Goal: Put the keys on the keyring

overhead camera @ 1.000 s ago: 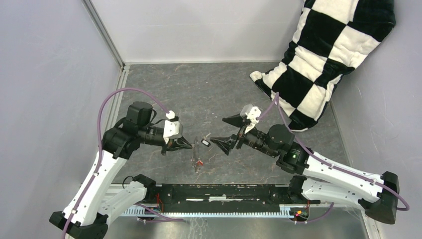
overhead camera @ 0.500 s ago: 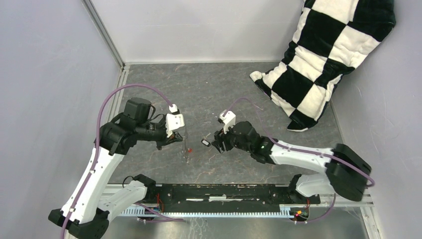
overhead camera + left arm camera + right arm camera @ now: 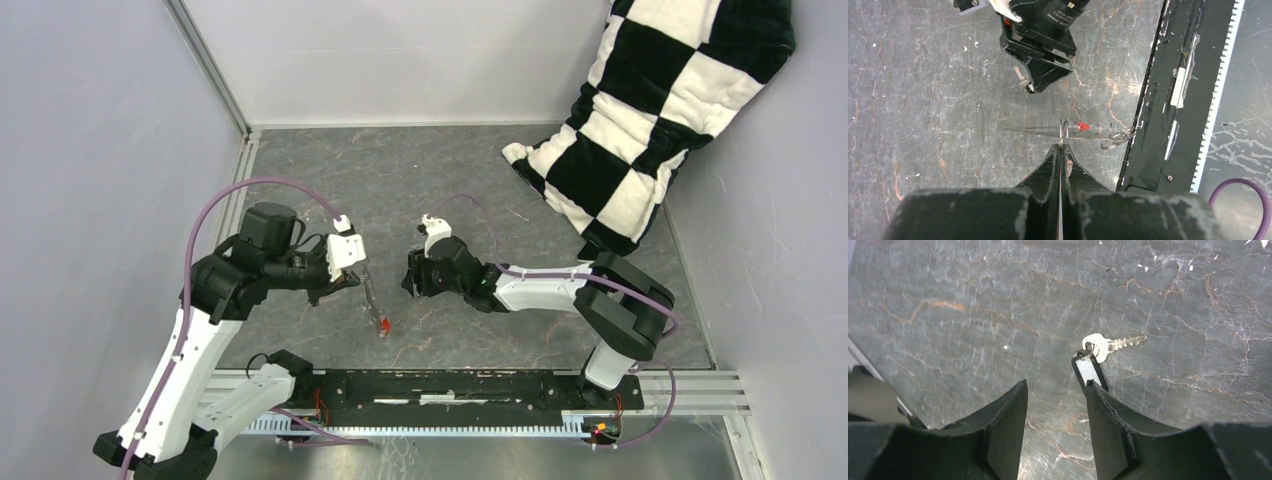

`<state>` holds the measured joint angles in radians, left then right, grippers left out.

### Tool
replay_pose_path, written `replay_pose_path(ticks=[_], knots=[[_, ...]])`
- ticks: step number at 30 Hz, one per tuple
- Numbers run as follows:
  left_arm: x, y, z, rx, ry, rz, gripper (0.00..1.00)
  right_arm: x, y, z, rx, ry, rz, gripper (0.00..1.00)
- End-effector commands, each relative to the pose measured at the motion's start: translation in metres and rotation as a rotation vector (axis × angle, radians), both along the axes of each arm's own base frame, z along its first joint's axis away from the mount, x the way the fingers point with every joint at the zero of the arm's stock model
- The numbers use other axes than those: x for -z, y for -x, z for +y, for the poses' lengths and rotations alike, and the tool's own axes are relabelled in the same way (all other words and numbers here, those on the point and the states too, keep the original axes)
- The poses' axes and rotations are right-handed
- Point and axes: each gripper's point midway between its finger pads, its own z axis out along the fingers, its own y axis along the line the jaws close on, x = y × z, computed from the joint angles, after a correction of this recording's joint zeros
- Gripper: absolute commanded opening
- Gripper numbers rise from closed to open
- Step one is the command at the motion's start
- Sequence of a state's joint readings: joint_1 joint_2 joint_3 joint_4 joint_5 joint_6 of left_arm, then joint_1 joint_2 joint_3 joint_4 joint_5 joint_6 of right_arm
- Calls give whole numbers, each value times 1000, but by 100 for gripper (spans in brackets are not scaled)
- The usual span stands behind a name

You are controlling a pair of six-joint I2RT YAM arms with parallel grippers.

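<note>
Keyring job: what could go wrong from here? — SUPERVISOR

Two hazards, in my judgement. One: the left gripper is pinched tight on the keyring, a thin wire held edge-on. A sideways push from a key could swivel it in the pinch or pull it free. Two: the right gripper has its jaws spread with nothing between them. The black key sits at the tip of one finger. If that finger nudges it, or the jaws close on the tag's edge, the key may skid or flip out of reach. — INSPECTOR

Is the black key touching that finger? — SUPERVISOR

Cannot tell; it is at least just beside it. Nor can I tell whether it lies on the table or hangs clear. Its silver blade points away from the jaws. — INSPECTOR

Where does the keyring lie against the grippers? — SUPERVISOR

Between the left fingertips, running out to either side of them in the wrist view, its small metal pieces toward the rail. The red key is near the keyring's rail-side end, well away from the pinch; whether it is threaded on cannot be made out. The right gripper stands across from the keyring, near but apart. The black key is not on it yet. — INSPECTOR
</note>
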<state>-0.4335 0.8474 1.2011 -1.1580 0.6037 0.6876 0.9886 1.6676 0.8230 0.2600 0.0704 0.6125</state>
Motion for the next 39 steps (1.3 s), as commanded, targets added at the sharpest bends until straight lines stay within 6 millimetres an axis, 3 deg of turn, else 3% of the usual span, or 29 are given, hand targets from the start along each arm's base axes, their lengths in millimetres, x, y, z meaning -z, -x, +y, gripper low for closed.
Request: replay_pose_path(ticks=[1,14,39], knots=[[-12,2,-6,18,49,-27,2,-8,-19,10,120,-24,8,50],[-17,8,-7,40,74,-43,2,16,-26,16,145,106,0,43],[-24,14,-8,56,99,-65,2,30,-32,23,159,116,-23,25]])
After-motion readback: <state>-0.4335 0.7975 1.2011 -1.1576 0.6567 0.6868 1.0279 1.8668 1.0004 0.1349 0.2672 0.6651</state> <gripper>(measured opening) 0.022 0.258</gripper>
